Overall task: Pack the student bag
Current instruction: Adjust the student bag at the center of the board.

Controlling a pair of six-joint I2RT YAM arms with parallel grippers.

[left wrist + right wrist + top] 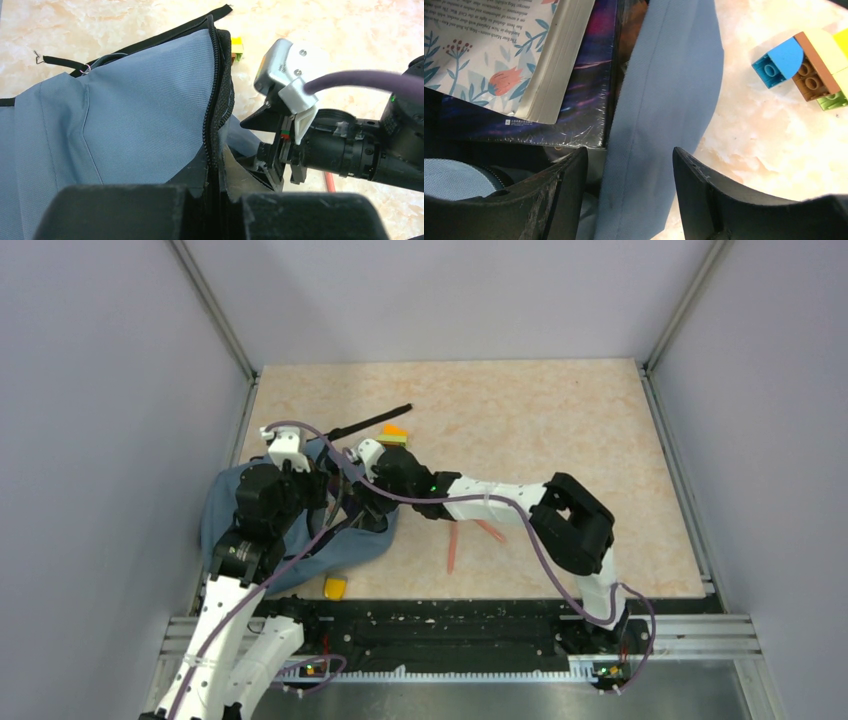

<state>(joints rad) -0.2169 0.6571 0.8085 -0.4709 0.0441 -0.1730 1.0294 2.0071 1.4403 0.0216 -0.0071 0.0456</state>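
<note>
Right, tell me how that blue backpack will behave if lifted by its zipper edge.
Probably floppy: the backpack is soft cloth that creases and sags beside its zipper edge, so only the gripped part might rise. Likely heavy for its looks, since two books appear to lie inside. The books may slide as it tilts; the shrink-wrapped book underneath looks slick.

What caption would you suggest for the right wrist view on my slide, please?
Right gripper, fingers open, above the student bag's fabric edge; books inside, toy bricks on the table.

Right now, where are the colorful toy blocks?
The toy blocks sit on the table, upper right in the right wrist view, just outside the student bag.
</note>
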